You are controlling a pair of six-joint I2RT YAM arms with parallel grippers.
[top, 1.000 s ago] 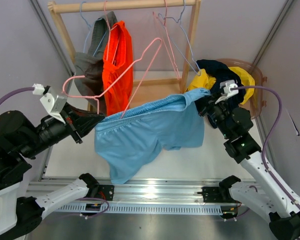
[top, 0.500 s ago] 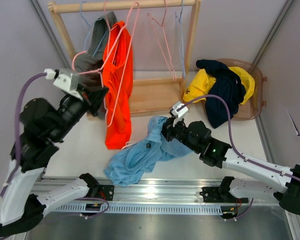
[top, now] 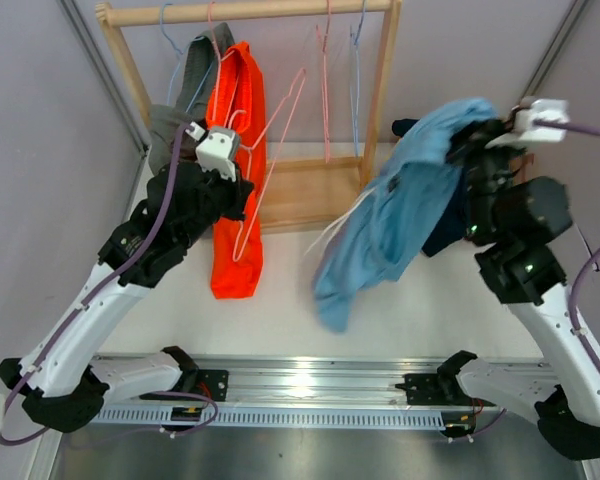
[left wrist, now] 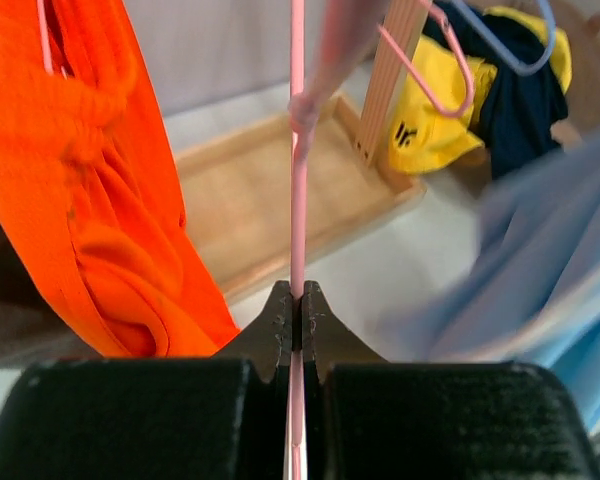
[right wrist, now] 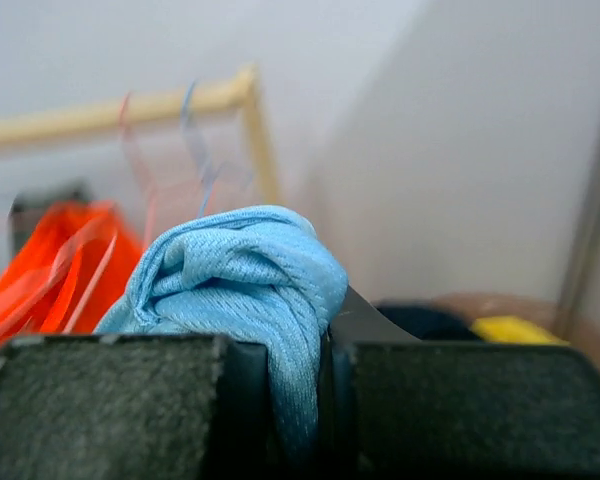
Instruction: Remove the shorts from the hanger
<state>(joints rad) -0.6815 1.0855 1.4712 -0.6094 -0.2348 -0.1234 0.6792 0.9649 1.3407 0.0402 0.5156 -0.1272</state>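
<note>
Top external view, starting at 9 o'clock: soft grey cloth shorts [top: 168,125] and bright orange cloth shorts [top: 235,170] hang from the wooden rail rack [top: 245,12] at 11 o'clock, neither yet taken off. The left pincer [top: 238,192] sits just beside the orange pair, clamped on a bare pink wire hanger [top: 280,120]. The left wrist view shows its jaws pinched on the wire [left wrist: 297,200] with no gap. Whether the hook rests on the rail I cannot tell.

At centre, the light blue cloth shorts [top: 400,215] drape in a long fold from the right pincer [top: 470,135] at 2 o'clock, which grips a bunched edge of them [right wrist: 250,260]. The tail dangles over the white surface [top: 410,320]; contact there is unclear.

The yellow cloth shorts [left wrist: 430,110] and dark navy cloth shorts [left wrist: 525,90] lie heaped together at 1 o'clock.

The step looks like carrying the blue pair to that heap. It would go best with the wrist kept high so the tail trails clear, the cloth swung wide of the empty wire hangers [top: 326,70] at 12 o'clock, and release only once the bulk is above the heap. The left arm should hold the pink wire steady, clear of the orange cloth.
</note>
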